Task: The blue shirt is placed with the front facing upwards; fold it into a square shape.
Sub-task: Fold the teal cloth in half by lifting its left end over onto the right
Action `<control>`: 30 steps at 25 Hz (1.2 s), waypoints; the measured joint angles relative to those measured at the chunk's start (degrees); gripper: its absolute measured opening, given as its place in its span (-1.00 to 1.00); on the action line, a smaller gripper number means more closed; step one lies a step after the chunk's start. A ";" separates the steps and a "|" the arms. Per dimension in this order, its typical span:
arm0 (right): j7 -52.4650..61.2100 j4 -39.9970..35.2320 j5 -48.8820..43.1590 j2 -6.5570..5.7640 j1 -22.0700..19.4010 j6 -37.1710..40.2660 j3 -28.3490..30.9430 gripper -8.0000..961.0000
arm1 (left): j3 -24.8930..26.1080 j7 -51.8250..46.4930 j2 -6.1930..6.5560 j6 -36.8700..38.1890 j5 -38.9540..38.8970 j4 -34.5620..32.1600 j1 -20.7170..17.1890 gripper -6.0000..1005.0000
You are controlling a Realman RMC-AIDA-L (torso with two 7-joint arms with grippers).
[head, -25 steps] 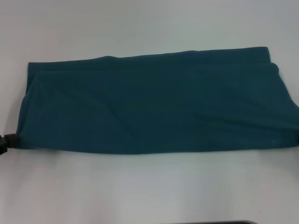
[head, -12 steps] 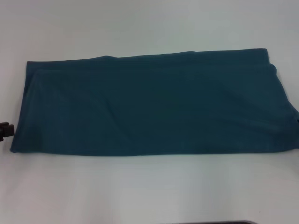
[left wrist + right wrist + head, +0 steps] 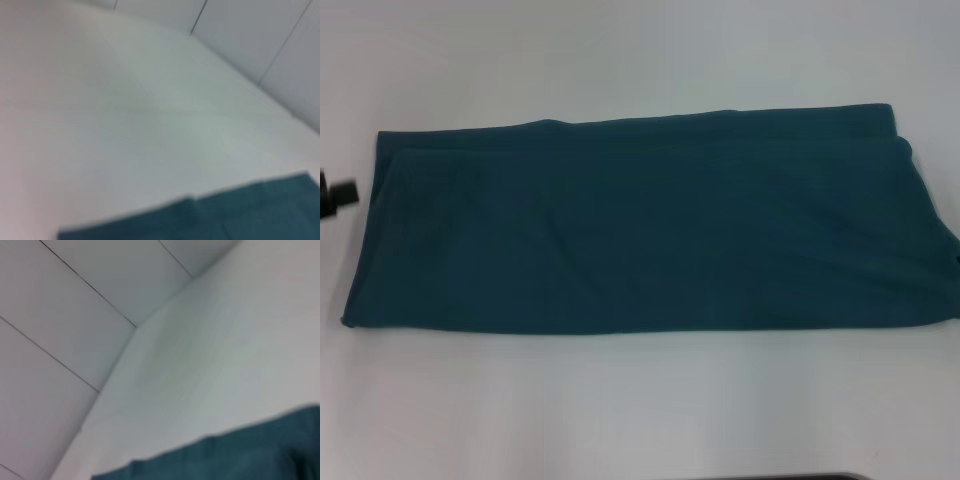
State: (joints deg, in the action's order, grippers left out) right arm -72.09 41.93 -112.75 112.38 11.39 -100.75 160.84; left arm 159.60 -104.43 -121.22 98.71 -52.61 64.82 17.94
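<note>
The blue shirt (image 3: pixel 645 225) lies flat on the white surface (image 3: pixel 640 410), already folded into a long band running side to side — plain teal cloth faces up, with no lettering, collar or sleeve showing. Along the band's far edge a lower layer peeks out as a narrow strip, so the lengthwise fold looks done, if slightly uneven. Judging by its shape, what is left is work on the far edge at its two corners, then the crosswise folding: bringing the ends in toward the middle until the band becomes a square.

The left pincer (image 3: pixel 340 192) shows only as a small dark tip just off the shirt's left end, apart from the cloth and holding nothing; whether it is apart or together I cannot tell. The right pincer is out of sight in every view — its wrist camera shows only a shirt edge and the surface beyond.
</note>
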 joint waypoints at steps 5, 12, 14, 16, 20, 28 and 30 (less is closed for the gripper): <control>-0.82 -1.88 -0.85 0.40 5.12 2.33 -0.13 0.15 | -1.27 0.37 -0.91 -5.18 -2.02 -3.33 3.19 0.24; -1.36 -4.77 -2.56 0.37 11.23 8.23 -1.82 0.18 | -7.05 0.54 -1.03 -14.58 -2.01 -9.45 5.40 0.33; -1.16 -5.06 -3.36 0.49 12.18 9.81 -3.43 0.17 | -7.81 0.55 -1.19 -15.56 -2.06 -10.10 5.70 0.33; -0.31 -5.33 -4.53 0.74 13.04 11.89 -5.62 0.15 | -8.12 0.62 -1.26 -15.89 -2.18 -10.79 5.94 0.33; 1.81 -5.82 -6.09 1.03 14.01 14.49 -8.15 0.11 | -8.30 0.98 -1.59 -15.99 -2.45 -11.65 6.08 0.33; 5.53 -7.62 -8.55 1.18 15.74 20.52 -11.84 -0.12 | -8.55 1.70 -2.23 -16.07 -2.59 -11.78 6.24 0.33; 6.84 -7.79 -10.22 1.36 16.30 22.45 -12.76 -0.20 | -8.59 1.80 -2.37 -16.08 -2.60 -11.80 6.28 0.33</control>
State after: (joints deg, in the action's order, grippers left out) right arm -65.24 34.14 -122.97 113.74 27.68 -78.30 148.08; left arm 151.01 -102.63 -123.59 82.63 -55.20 53.02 24.22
